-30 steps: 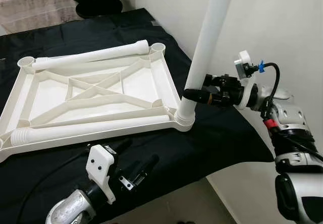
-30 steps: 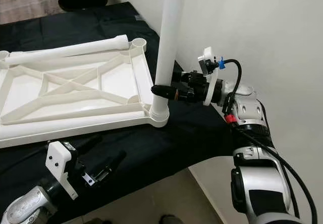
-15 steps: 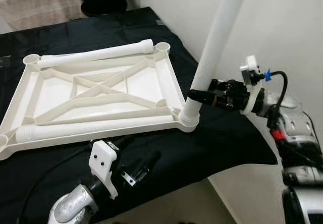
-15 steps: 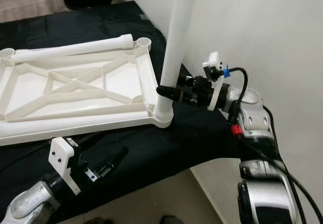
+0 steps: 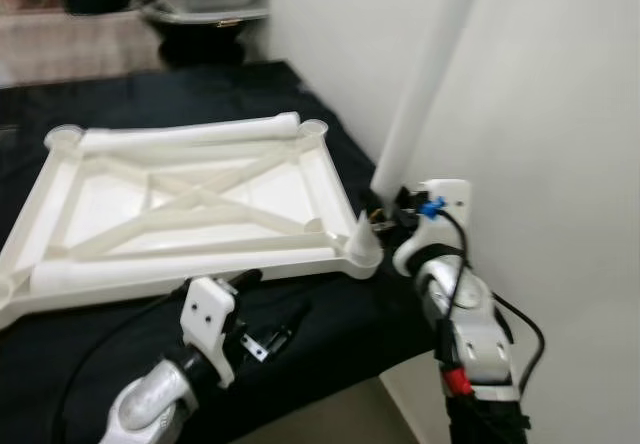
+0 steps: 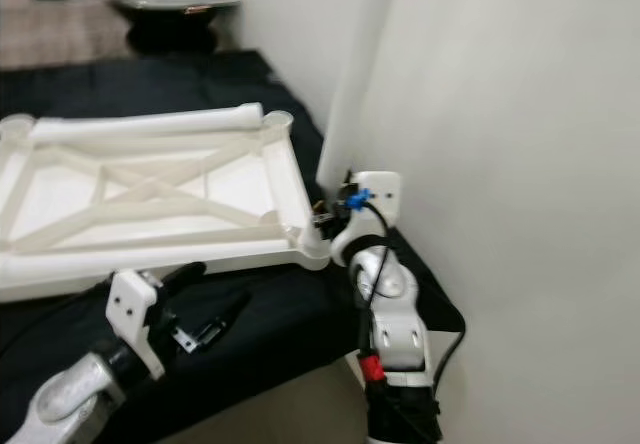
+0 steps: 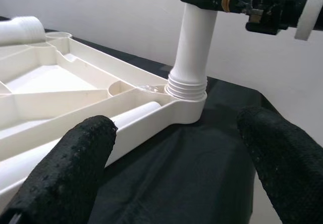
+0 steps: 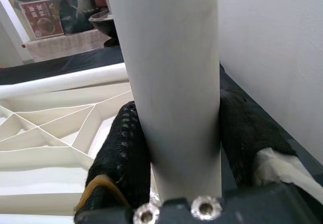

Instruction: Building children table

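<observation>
The white plastic table top (image 5: 190, 199), a rectangular panel with crossed ribs on its underside, lies upside down on the black-covered bench (image 5: 330, 314), with a round socket at each corner. A long white plastic tubular leg (image 7: 194, 47) stands upright in the corner socket (image 7: 185, 99) nearest the wall, its ribbed collar resting on the socket rim. The right tool (image 8: 176, 153) is closed around this leg just above the collar, one black finger on each side of the tube. Two more white legs lie loose inside the panel, one along the far edge (image 5: 190, 132) and one along the near edge (image 5: 180, 264). The left tool (image 7: 174, 153) hovers low over the black cloth just short of the panel's near edge, its fingers spread wide and empty, aimed at the seated leg. The step in hand looks like seating the first leg; the collar seems close to home, so the next move probably calls for a firm downward press or twist, then releasing it and picking up a loose leg for another corner.
</observation>
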Robot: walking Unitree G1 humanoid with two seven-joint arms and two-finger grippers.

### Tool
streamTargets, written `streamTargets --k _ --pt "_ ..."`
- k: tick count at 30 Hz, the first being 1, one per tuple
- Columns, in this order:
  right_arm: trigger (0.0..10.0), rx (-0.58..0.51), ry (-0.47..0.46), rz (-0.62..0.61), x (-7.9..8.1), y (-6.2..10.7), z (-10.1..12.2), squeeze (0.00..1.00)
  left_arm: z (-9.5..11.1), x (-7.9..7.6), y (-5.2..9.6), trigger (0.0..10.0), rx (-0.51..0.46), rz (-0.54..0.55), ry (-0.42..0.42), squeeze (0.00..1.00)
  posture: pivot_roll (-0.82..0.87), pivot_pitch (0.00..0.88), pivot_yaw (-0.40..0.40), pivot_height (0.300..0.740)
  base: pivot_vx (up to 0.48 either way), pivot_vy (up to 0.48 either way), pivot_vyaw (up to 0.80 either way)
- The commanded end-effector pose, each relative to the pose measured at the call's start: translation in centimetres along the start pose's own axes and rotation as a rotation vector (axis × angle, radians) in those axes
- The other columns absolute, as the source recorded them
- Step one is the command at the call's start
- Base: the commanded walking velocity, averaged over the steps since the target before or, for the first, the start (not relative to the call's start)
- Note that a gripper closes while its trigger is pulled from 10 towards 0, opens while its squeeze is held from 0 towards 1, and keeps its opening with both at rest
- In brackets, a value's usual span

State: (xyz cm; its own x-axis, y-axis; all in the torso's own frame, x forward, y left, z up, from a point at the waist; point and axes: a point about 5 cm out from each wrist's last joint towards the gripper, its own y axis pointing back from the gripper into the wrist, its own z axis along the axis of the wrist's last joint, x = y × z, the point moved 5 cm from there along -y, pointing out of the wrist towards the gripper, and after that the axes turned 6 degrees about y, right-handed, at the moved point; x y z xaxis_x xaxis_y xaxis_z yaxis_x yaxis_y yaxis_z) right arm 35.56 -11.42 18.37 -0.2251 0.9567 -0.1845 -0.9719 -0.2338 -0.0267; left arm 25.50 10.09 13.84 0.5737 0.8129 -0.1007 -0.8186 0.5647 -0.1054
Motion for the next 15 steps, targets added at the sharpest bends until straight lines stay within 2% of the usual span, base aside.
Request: streamTargets --k 1,3,4,8,9,11,15 --pt "10.0 0.156 -0.004 0.000 0.1 0.7 -3.2 0.00 -0.1 -0.1 0.0 10.0 -0.003 0.006 -0.004 0.00 -0.03 0.054 -0.097 0.740 0.000 0.000 0.00" --pt "10.0 0.113 -0.043 0.015 0.4 1.1 -2.1 0.00 0.0 -0.2 0.1 10.0 -0.006 0.001 -0.001 0.00 -0.03 0.069 -0.087 0.740 0.000 0.000 0.00" --pt "10.0 0.034 -0.088 0.086 0.7 1.0 -0.7 1.00 0.1 -0.3 0.2 10.0 -0.005 -0.005 0.002 0.00 -0.03 0.088 -0.081 0.740 0.000 0.000 0.00" --pt "10.0 -0.112 -0.163 0.288 1.4 1.2 1.8 1.00 0.3 -0.7 0.5 10.0 -0.007 -0.014 0.005 0.00 -0.03 0.102 -0.069 0.740 0.000 0.000 0.00" --pt "10.0 -0.130 -0.136 0.356 1.2 1.3 2.1 1.00 0.4 -0.8 0.7 10.0 -0.007 -0.017 0.006 0.00 -0.02 0.122 -0.065 0.740 0.000 0.000 0.00" --pt "10.0 -0.138 -0.114 0.400 1.0 1.5 2.2 1.00 0.5 -0.9 0.8 10.0 -0.008 -0.019 0.007 0.00 -0.02 0.122 -0.065 0.740 0.000 0.000 0.00" --pt "10.0 -0.116 0.054 0.646 -0.9 1.6 2.2 1.00 1.2 -1.5 1.6 10.0 -0.009 -0.024 0.009 0.00 0.00 0.183 -0.039 0.740 0.000 0.000 0.00"
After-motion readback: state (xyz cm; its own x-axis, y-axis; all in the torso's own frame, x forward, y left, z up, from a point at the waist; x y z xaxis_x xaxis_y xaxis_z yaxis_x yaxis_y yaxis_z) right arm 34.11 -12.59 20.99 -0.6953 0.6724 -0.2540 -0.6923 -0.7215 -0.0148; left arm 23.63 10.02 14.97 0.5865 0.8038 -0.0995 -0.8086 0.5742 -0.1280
